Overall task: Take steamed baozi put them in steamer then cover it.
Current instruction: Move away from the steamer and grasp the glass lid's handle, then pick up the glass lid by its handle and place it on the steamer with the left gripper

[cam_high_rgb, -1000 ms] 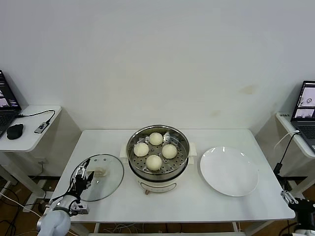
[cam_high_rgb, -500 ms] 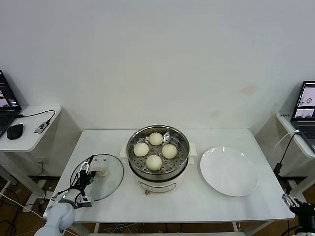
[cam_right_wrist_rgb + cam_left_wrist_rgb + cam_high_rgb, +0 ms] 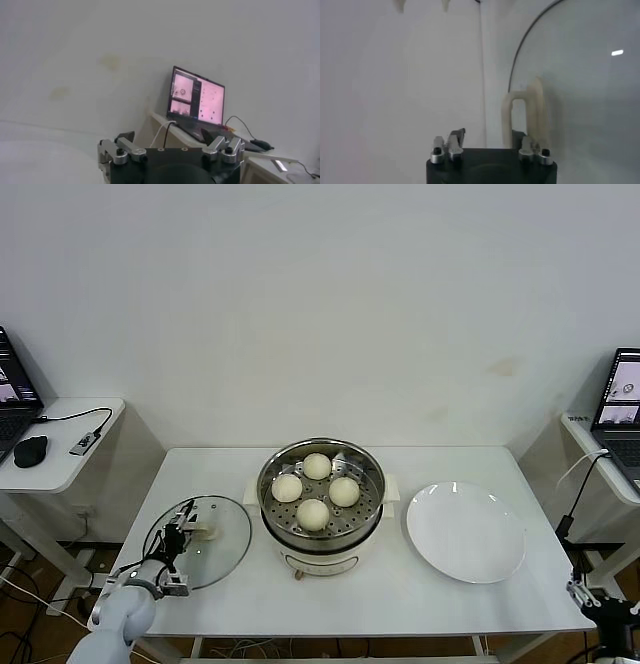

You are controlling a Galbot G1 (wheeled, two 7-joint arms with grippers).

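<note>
White table against a pale wall, left gripper half-closed around the cover handle left of the steamer, four baozi inside, plate right, right gripper wide open beyond.

Bare table runs along the lower frame, while the steamer at centre stands between the cover lower left and the plate at right.

We can tell that the left gripper, at the cover, is about to grip its handle; its fingertips are on either side of it.
</note>
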